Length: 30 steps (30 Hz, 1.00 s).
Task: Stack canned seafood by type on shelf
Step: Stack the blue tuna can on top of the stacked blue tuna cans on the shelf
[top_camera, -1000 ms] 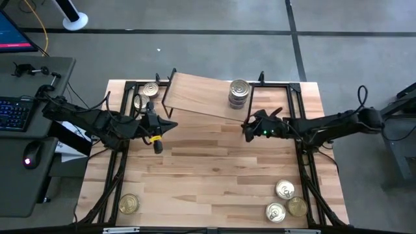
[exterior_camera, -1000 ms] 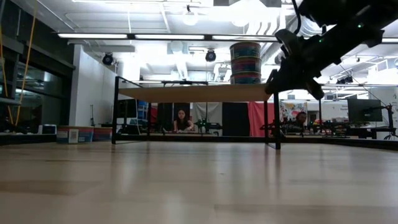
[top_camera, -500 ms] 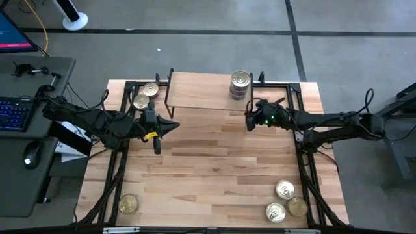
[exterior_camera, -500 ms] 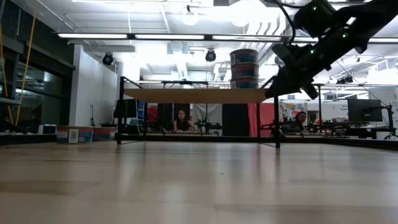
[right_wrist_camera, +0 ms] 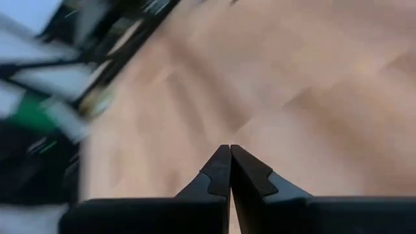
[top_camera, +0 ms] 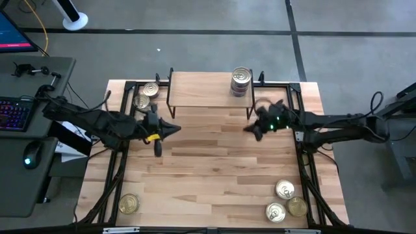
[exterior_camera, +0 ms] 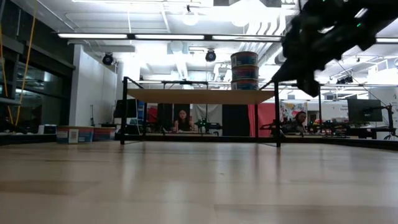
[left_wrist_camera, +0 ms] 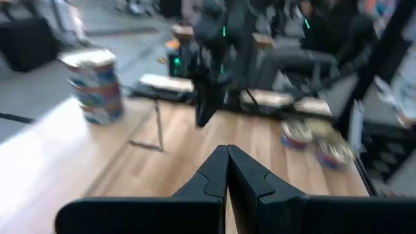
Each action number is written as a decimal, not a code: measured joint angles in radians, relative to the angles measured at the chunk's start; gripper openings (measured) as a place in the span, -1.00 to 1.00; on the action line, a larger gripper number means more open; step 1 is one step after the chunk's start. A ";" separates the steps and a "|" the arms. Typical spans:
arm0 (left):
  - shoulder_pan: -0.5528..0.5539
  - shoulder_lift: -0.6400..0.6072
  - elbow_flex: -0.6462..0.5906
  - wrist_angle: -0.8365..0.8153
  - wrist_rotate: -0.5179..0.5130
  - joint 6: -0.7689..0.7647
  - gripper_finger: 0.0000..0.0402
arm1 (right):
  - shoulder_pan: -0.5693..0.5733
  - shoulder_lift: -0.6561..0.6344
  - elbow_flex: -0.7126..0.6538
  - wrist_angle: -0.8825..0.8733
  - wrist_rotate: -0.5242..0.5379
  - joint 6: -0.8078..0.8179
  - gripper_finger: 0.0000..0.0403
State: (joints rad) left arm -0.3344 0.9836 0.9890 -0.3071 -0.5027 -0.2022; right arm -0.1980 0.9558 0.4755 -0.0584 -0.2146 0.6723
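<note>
The shelf (top_camera: 203, 90), a light-wood board on black wire legs, stands square along the table's far edge. A stack of cans (top_camera: 241, 82) sits on its right end; the left wrist view shows the same stack (left_wrist_camera: 95, 84). Two loose cans (top_camera: 145, 95) lie left of the shelf, three (top_camera: 286, 200) at the near right and one (top_camera: 129, 204) at the near left. My right gripper (top_camera: 251, 130) is shut above the table, just near of the shelf's right end and apart from it. My left gripper (top_camera: 175, 129) is shut and empty, near of the shelf's left end.
A black metal frame (top_camera: 300, 140) runs along the table's left, right and far edges. The middle of the plank tabletop (top_camera: 208, 169) lies between the two arms. A desk with a keyboard (top_camera: 16, 110) stands beyond the left edge.
The shelf, skewed a second ago, has turned about and slid toward the table's far edge, now square to it, with the stack of cans riding upright on it. My right gripper went toward the far edge beside the shelf's right end, then drew back toward the near edge, staying shut.
</note>
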 joint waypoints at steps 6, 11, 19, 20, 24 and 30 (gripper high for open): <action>0.000 0.082 0.000 0.009 0.077 -0.052 -1.00 | 0.428 0.039 0.001 0.005 0.070 0.257 -1.00; 0.026 0.157 0.000 0.105 0.139 -0.048 -1.00 | 0.730 0.114 0.030 -0.008 0.160 0.486 -1.00; 0.096 0.223 0.000 0.181 0.348 -0.049 -1.00 | 0.965 0.267 0.304 -0.476 0.012 0.610 -1.00; 0.101 0.227 0.000 0.176 0.350 -0.046 -1.00 | 0.981 0.291 0.338 -0.574 0.009 0.612 -1.00; 0.117 0.236 0.000 0.175 0.351 -0.018 -1.00 | 1.005 0.377 0.408 -0.802 -0.012 0.606 -1.00; 0.108 0.238 0.000 0.147 0.415 -0.033 -1.00 | 1.003 0.481 0.406 -0.825 -0.058 0.558 -1.00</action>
State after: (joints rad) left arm -0.2259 1.2220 0.9890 -0.1597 -0.0874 -0.2349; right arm 0.8051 1.4370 0.8814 -0.8835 -0.2728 1.2304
